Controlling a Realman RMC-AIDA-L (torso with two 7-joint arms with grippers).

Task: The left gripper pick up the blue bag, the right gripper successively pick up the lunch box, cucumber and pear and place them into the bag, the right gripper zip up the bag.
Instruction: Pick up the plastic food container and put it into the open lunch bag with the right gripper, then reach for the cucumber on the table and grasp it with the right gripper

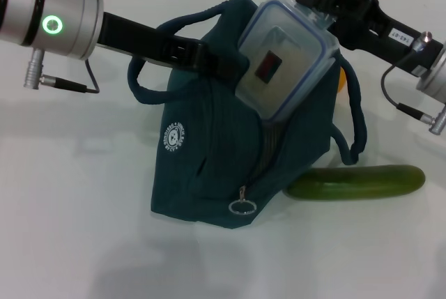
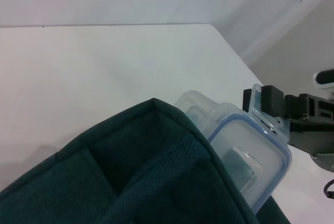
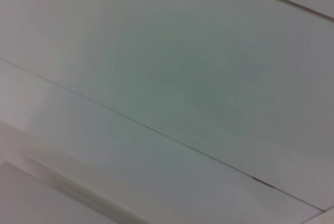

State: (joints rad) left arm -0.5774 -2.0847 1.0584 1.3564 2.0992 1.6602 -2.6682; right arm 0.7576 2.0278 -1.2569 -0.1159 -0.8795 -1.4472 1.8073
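Observation:
The blue bag (image 1: 209, 159) stands on the white table with its top open. My left gripper (image 1: 221, 62) is shut on its upper rim and holds it up. The clear lunch box (image 1: 287, 58) with a blue-edged lid tilts into the bag's opening, its lower end inside. My right gripper (image 1: 315, 8) is shut on the box's upper end. In the left wrist view the lunch box (image 2: 245, 166) lies against the bag (image 2: 130, 177), with the right gripper (image 2: 271, 104) behind it. The cucumber (image 1: 359, 182) lies on the table beside the bag. The pear is hidden, except perhaps a yellow sliver (image 1: 341, 80) behind the bag.
The bag's zipper ring (image 1: 242, 207) hangs low at the front. A strap loop (image 1: 355, 125) droops on the right above the cucumber. White table (image 1: 77, 194) stretches to the left and front. The right wrist view shows only pale flat surfaces.

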